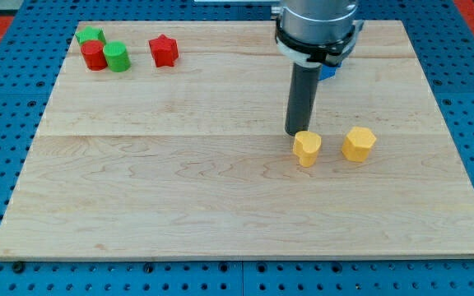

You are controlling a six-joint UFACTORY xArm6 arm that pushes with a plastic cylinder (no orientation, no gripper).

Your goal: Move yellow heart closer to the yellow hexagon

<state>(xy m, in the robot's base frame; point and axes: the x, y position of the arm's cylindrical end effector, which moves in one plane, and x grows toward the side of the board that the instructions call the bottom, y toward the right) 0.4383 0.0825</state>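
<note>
The yellow heart (307, 148) lies on the wooden board (179, 189) right of centre. The yellow hexagon (359, 144) lies a short gap to the heart's right. My tip (295, 133) stands just at the heart's upper left edge, touching or nearly touching it. The dark rod rises from there to the arm's grey body at the view's top.
At the board's top left stand a green block (90, 36), a red cylinder (94, 55), a green cylinder (116, 57) and a red star (164, 51). A blue block (329, 71) is partly hidden behind the arm. Blue pegboard surrounds the board.
</note>
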